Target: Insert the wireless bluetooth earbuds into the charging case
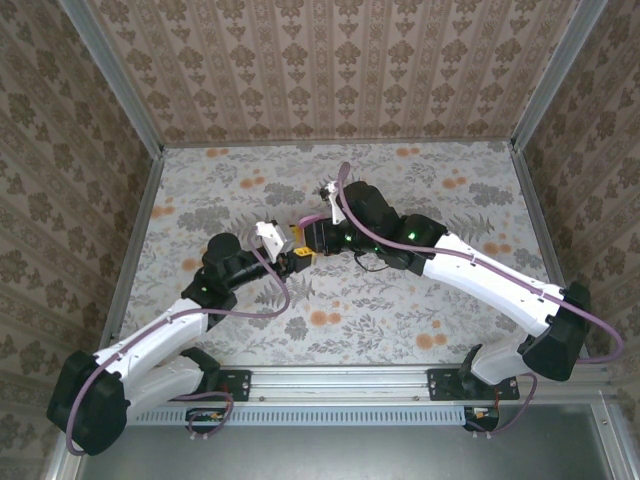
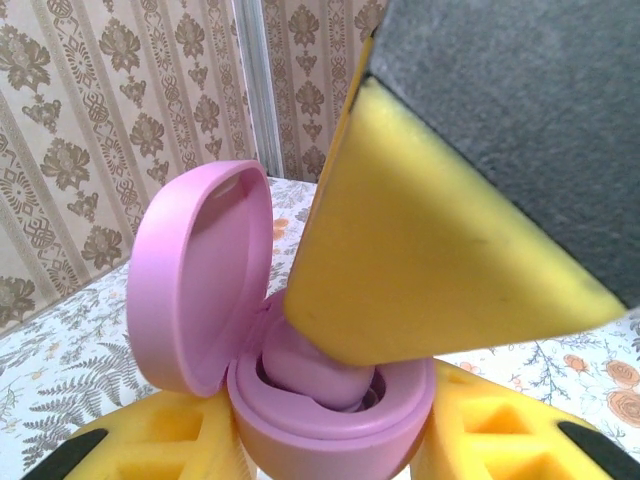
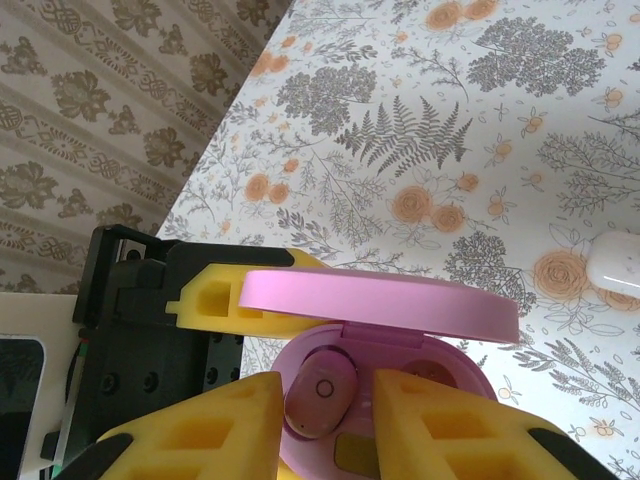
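Earbud (image 3: 320, 390) sits in case (image 3: 380, 302) between right fingers (image 3: 200, 432), grip unclear; left fingers (image 2: 150, 425) clamp case.

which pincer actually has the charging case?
The left pincer: its yellow fingers clamp the base of the open pink charging case from both sides. The right pincer instead straddles the pink earbud sitting in the case.

The case (image 3: 380, 300) sits clamped between the left gripper's (image 2: 330, 450) fingers. An earbud (image 3: 321, 391) lies in its well, between the right gripper's (image 3: 327, 430) fingertips.
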